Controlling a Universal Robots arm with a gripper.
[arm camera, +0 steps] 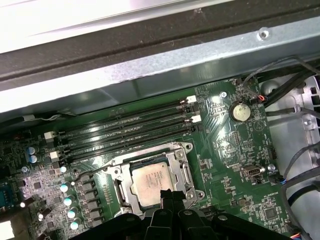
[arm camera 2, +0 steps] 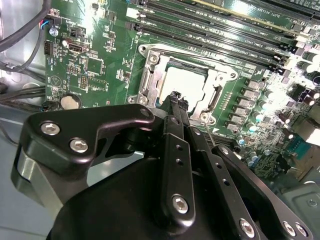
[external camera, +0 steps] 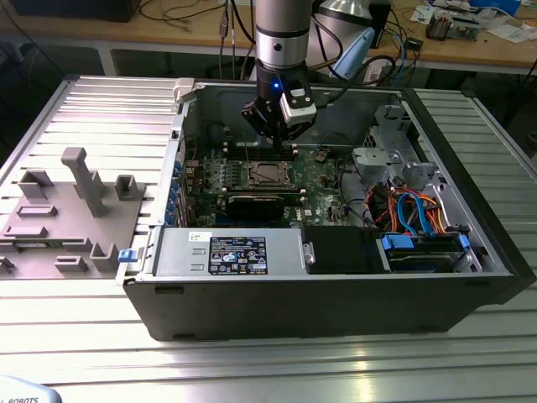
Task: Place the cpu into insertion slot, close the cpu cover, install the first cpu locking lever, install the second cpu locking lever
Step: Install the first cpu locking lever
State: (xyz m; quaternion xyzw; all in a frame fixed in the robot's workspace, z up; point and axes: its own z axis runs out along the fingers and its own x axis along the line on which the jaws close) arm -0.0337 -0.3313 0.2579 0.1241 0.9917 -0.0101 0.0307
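Note:
The cpu [arm camera: 151, 181] lies flat in the socket on the green motherboard, its pale metal face up; it shows in both wrist views [arm camera 2: 184, 82]. The silvery cpu cover [arm camera: 118, 176] lies down around it as a frame [arm camera 2: 150, 76]. My gripper [arm camera: 170, 196] hovers at one edge of the socket, fingertips [arm camera 2: 174, 98] pressed together with nothing visible between them. A thin wire locking lever [arm camera: 91, 171] stands up from one side of the socket. In the exterior view the gripper [external camera: 281, 144] hangs inside the open computer case, just behind the socket [external camera: 267, 174].
The black case [external camera: 336, 302] walls surround the motherboard. Memory slots [arm camera: 125, 131] run beside the socket. A power supply [external camera: 235, 253] and a drive bay with blue and orange cables [external camera: 415, 214] sit near the front. A grey fixture [external camera: 75, 201] stands on the table at the exterior view's left.

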